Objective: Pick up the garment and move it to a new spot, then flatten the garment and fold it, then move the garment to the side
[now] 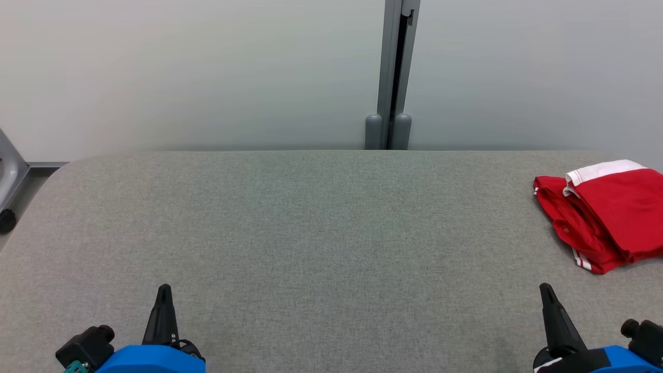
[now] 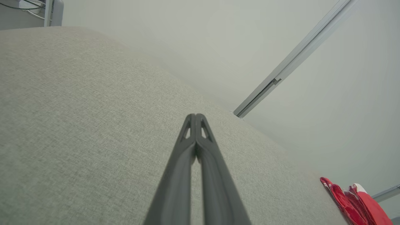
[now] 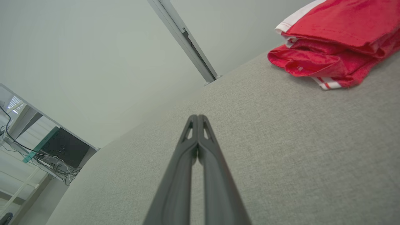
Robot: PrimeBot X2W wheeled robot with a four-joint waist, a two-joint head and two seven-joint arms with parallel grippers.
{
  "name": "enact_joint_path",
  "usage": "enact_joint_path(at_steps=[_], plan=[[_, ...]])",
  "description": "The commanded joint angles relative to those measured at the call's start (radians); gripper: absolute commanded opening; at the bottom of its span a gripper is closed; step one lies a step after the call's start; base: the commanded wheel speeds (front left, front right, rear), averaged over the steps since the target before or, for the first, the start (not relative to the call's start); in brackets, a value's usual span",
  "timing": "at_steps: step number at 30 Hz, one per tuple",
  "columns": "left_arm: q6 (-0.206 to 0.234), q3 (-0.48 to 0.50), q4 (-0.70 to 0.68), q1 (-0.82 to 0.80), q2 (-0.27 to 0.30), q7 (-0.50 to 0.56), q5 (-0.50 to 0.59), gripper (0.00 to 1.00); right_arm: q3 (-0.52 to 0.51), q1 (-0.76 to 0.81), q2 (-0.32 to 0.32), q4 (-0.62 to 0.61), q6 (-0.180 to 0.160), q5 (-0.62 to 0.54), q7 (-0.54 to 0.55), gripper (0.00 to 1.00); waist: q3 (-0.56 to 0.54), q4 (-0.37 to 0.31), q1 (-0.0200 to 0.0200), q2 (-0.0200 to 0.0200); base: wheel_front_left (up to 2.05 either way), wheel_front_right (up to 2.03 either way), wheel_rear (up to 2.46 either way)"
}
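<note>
At the far left edge, beside the desk (image 1: 311, 233), stands a grey metal frame (image 1: 10, 171) with a dark wheel at its foot; it is cut off by the edge, so it may be part of a cart or stand. The left claw (image 1: 164, 289) sits at the near left over the grey fabric surface, its two dark fingers pressed together with nothing between them. The left wrist view shows that claw (image 2: 196, 117) with its tips meeting, above bare cloth. Past the middle, a grey upright post (image 1: 396, 77) runs up the pale wall (image 1: 181, 72) just behind the desk's far edge. The right claw (image 1: 545, 288) is at the near right, also closed and empty, and the right wrist view shows it (image 3: 197, 118) with fingers touching at the tips. The garment (image 1: 611, 212), red with white trim, lies folded in a loose stack at the far right of the desk, partly cut off by the edge and well apart from both claws. It shows too in the left wrist view (image 2: 359, 203) and the right wrist view (image 3: 337, 40).
</note>
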Motion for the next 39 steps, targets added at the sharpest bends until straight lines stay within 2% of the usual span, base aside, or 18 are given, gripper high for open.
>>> enact_joint_path(at_steps=[1,20,39], plan=[[-0.005,0.010,-0.017,-0.039,-0.001,0.008,-0.036,0.00,-0.005,-0.030,-0.004,-0.009,0.000,0.039,0.007,0.00,0.001,-0.001,-0.0001,-0.0001,0.00,0.00,0.00],[-0.024,0.054,-0.029,-0.065,-0.009,0.079,-0.292,0.00,-0.015,-0.075,-0.005,0.012,0.000,0.303,0.056,0.00,0.008,-0.008,-0.0001,-0.0001,0.00,0.00,0.00],[-0.039,0.088,-0.037,-0.085,-0.017,0.134,-0.492,0.00,-0.023,-0.109,-0.006,0.030,0.000,0.510,0.094,0.00,0.015,-0.016,-0.0001,-0.0001,0.00,0.00,0.00]])
